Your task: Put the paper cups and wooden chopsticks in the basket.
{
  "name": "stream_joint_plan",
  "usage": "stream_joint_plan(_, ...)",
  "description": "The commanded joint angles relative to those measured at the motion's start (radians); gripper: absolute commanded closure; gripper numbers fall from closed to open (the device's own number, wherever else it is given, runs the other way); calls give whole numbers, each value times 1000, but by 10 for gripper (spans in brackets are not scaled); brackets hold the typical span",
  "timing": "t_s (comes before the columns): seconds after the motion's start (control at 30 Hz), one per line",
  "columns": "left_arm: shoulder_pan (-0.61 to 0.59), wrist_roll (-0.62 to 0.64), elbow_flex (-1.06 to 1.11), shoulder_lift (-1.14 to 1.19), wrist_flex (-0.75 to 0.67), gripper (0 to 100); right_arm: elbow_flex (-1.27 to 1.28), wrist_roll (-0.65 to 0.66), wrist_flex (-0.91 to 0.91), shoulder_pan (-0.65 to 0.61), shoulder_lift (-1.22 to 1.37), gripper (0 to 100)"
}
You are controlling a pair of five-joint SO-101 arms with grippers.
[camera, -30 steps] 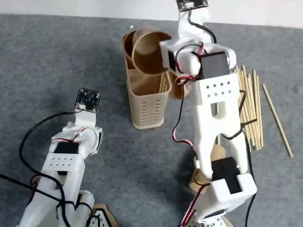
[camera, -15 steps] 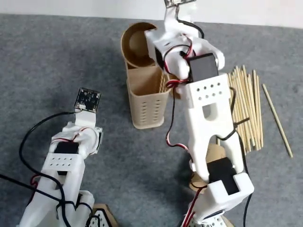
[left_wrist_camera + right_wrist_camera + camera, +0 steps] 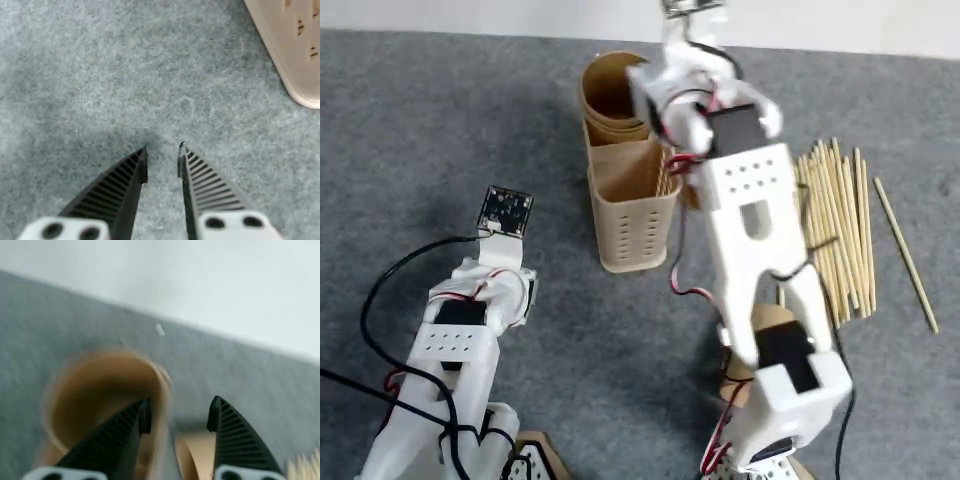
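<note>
- Because some of the paper cups are nested one inside another, they stand as a single mouth-up stack in the far compartment of the basket. Their rim rises above the basket wall. This part of the task is not yet done, as two cups still lie outside the basket.
- The basket stands upright near the middle of the far edge of the table. Its near compartment is open at the top. A few sticks may lean against that compartment's right wall, but this is too small to confirm.
- On the right gripper the jaws are wide and straddle the top cup's rim, one inside the mouth and one outside. The cup wall between them is not pinched. This is judged a release posture, with the stack resting on its own weight.
- The wooden chopsticks lie flat in a loose bundle toward the right edge of the table, beside the right arm and apart from the basket. They are not yet loaded.
- A stray chopstick lies alone, nearer the right edge than the bundle.
- On the left gripper the jaws are narrow and hold nothing. They point down at bare table toward the near-left corner, with a basket corner close by. It is judged to be parked clear of the right arm's work.
- If the inner jaw drags on withdrawal, it could lift the top cup.
</note>
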Motion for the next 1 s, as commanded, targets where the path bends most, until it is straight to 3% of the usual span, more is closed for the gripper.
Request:
stream_joint_plan(0.0, -1, 6, -2, -15, -15, 880, -21, 2, 349, 124, -77, 800)
stream_joint_plan(0.1, 1, 6, -4, -15, -15, 880, -19, 75, 565, 191, -130, 800)
stream_joint_plan(0.23, 8, 6, -4, -16, -14, 880, 159, 196, 561, 274, -278, 800)
stream_joint_plan(0.43, 8, 6, -4, -16, -14, 880, 794, 684, 559, 266, -711, 800)
stream_joint_plan(0.5, 8, 6, -4, -16, -14, 880, 997, 772, 556, 266, -895, 800)
stream_joint_plan(0.63, 8, 6, -4, -16, -15, 880, 1300, 821, 555, 265, -1187, 800)
stream_joint_plan(0.77, 8, 6, -4, -16, -15, 880, 1501, 885, 541, 265, -1311, 800)
stream_joint_plan(0.97, 5, 6, -4, -16, -11, 880, 1701, 844, 236, 268, -1279, 800)
